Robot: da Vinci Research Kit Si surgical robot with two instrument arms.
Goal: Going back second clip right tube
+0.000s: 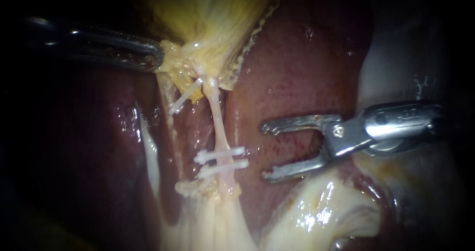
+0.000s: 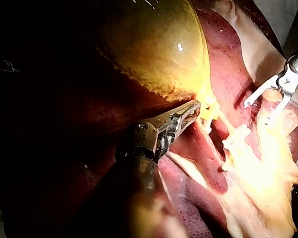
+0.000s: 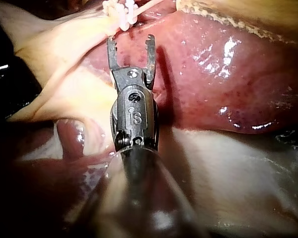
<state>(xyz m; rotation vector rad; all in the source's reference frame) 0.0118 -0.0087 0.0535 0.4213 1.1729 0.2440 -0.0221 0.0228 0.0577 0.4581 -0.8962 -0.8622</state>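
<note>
Two jaws of the right instrument [image 1: 264, 152] gape wide, totally empty, just beside the clips [image 1: 222, 153] on the right tube [image 1: 216, 115], over the liver [image 1: 297, 77]. Left wrist view shows it better: the left instrument [image 2: 191, 113] is clamped on the gallbladder [image 2: 154, 44] at its neck.

Tip of the left instrument [image 1: 148, 56] seems partly hidden by gallbladder [image 1: 217, 18].
</note>
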